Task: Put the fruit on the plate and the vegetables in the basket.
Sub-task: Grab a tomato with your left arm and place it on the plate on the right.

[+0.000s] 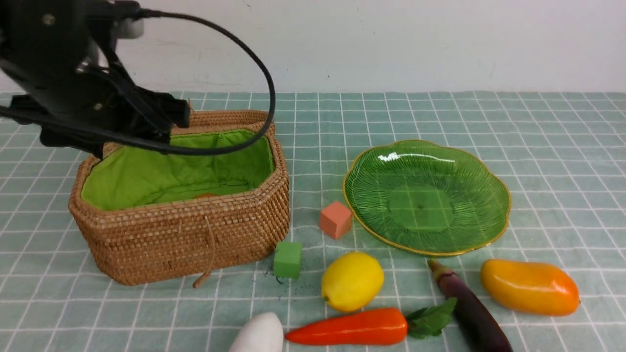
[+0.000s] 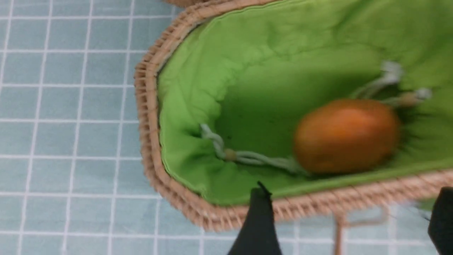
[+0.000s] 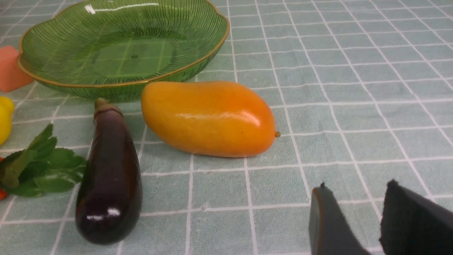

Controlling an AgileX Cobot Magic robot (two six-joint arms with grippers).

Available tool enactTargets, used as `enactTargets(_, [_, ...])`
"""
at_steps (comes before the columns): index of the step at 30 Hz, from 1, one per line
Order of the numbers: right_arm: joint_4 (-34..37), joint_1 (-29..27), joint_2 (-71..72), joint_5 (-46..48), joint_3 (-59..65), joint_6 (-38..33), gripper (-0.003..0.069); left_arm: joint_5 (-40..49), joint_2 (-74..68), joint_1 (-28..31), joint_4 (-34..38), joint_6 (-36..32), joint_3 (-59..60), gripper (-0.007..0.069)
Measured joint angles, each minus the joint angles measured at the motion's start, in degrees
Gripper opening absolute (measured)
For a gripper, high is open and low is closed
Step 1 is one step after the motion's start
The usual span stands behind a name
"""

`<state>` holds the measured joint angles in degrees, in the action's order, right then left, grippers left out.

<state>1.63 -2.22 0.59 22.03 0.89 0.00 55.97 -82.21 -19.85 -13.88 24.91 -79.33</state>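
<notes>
The basket (image 2: 148,106) holds the potato (image 2: 345,136); left pincer (image 2: 350,198) spread wide, right pincer (image 3: 357,184) slightly parted.

A pale blue-green cloth (image 1: 538,127) with a white grid lies spread flat, running back to a plain white wall (image 1: 391,44) at twelve o'clock of the scene. Near the middle of the cloth sits a salmon-pink cube (image 1: 335,219), turned so that one corner faces forward; the right wrist view catches only part of it. A smaller green cube (image 1: 287,259) stands near it but apart, at about eight o'clock from it. A few dark specks (image 1: 275,279) mark the cloth just beside the green cube, at its seven o'clock.
</notes>
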Motion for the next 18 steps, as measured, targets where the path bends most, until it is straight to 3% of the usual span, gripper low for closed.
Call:
enactTargets(4, [0.0,0.0,0.0,0.0,0.0,0.0,0.0241,2.6,10.7,0.0,5.7,-3.6,10.9,0.0549])
enactTargets(11, [0.1,0.0,0.0,0.0,0.0,0.0,0.0241,5.7,17.0,0.0,12.7,-8.6,31.4,0.0549])
enactTargets(18, [0.1,0.0,0.0,0.0,0.0,0.0,0.0241,-6.4,17.3,0.0,13.9,-12.5,42.5,0.0549])
